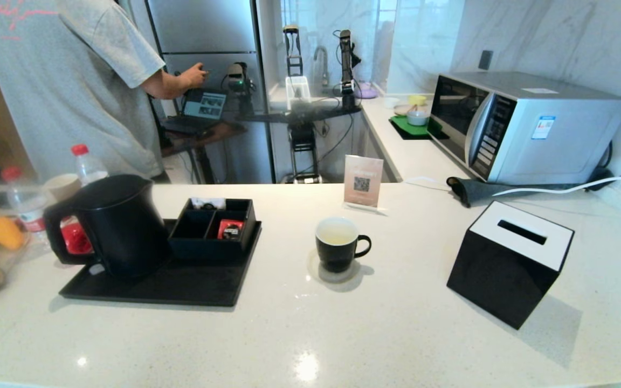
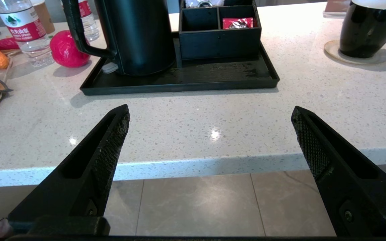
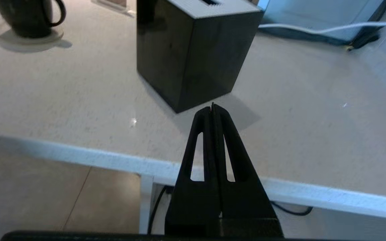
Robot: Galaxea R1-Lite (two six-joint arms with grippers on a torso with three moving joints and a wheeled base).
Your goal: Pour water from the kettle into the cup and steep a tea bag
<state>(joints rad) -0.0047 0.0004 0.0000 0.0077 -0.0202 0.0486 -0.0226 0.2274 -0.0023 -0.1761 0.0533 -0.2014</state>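
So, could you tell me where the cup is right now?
In the head view the cup stands on a round coaster mid-counter, between the black tray on the left and the tissue box on the right.

Kitchen, stone counter point(image 1: 375, 334), microwave point(image 1: 526, 126), fridge point(image 1: 202, 48), sink tap point(image 1: 319, 59)

Bright, even daylight fills the room, strongest from the bright glass at the back, by the sink. Small glare spots shine on the speckled counter point(image 1: 306, 369) in front of the cup point(image 1: 337, 243). The cup and the black box point(image 1: 510, 261) to its right cast soft shadows toward the near edge. Left of the kettle point(image 1: 119, 223), the bottles point(image 1: 25, 202) look smeared and bent.
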